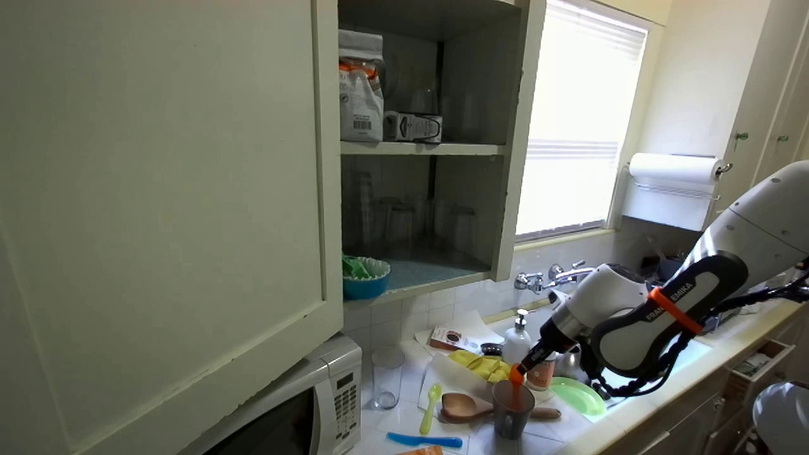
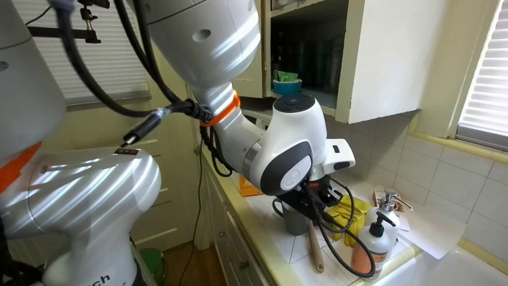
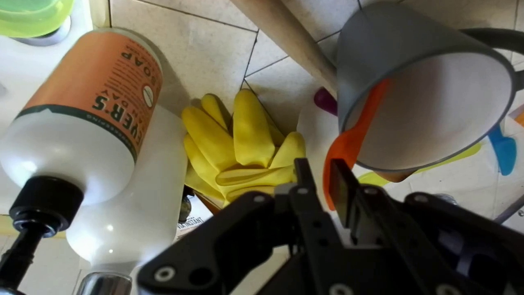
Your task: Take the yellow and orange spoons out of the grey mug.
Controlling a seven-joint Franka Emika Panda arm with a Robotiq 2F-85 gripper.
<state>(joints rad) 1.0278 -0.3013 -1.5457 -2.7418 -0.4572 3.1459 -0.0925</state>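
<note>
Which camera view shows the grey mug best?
The wrist view: the grey mug is largest there, its white interior visible, the orange spoon reaching in. Both exterior views show it smaller, mainly its outer wall; the handle, cut off in the wrist view, shows as a loop in an exterior view.

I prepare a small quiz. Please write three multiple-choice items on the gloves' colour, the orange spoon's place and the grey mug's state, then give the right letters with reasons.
1. What colour are the gloves?
A) Pink
B) Yellow
C) Black

2. Where is the orange spoon?
A) Partly inside the grey mug
B) Under the mug
C) On the gloves

3. How is the grey mug turned?
A) On its side
B) Upside down
C) Upright

1: B, they are bright yellow in the wrist view.
2: A, the wrist view shows its handle running into the mug.
3: C, its opening faces up in an exterior view.
</note>
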